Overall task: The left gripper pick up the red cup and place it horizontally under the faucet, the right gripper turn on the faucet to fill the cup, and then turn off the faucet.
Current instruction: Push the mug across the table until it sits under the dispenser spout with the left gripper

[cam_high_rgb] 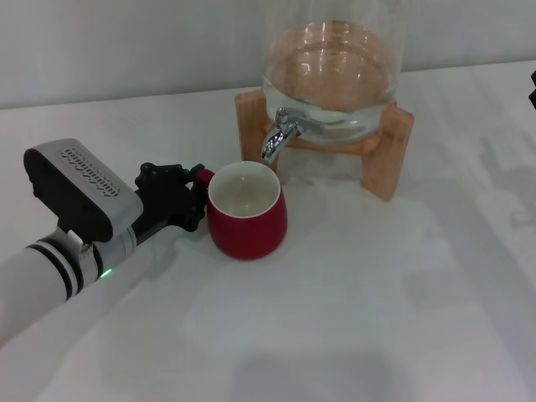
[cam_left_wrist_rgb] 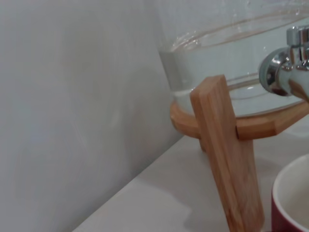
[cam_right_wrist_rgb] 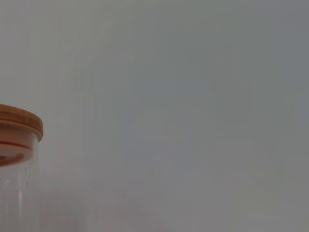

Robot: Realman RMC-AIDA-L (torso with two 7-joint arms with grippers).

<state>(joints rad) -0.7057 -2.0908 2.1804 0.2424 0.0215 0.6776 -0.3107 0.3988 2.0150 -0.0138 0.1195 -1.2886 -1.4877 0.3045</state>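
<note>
The red cup [cam_high_rgb: 247, 219] stands upright, white inside showing, just in front of the dispenser. Its far rim lies below the spout of the chrome faucet [cam_high_rgb: 279, 134]. My left gripper [cam_high_rgb: 198, 194] reaches in from the left and is closed on the cup's small red handle [cam_high_rgb: 203, 175]. In the left wrist view the cup's rim [cam_left_wrist_rgb: 292, 203] shows at the corner and the faucet [cam_left_wrist_rgb: 285, 67] is above it. Only a black sliver of the right gripper [cam_high_rgb: 533, 89] shows at the far right edge.
The glass dispenser [cam_high_rgb: 331, 71] holds water and sits on a wooden stand [cam_high_rgb: 387, 151] at the back of the white table [cam_high_rgb: 352, 318]. A grey wall runs behind it. The right wrist view shows the dispenser's wooden lid [cam_right_wrist_rgb: 19, 123].
</note>
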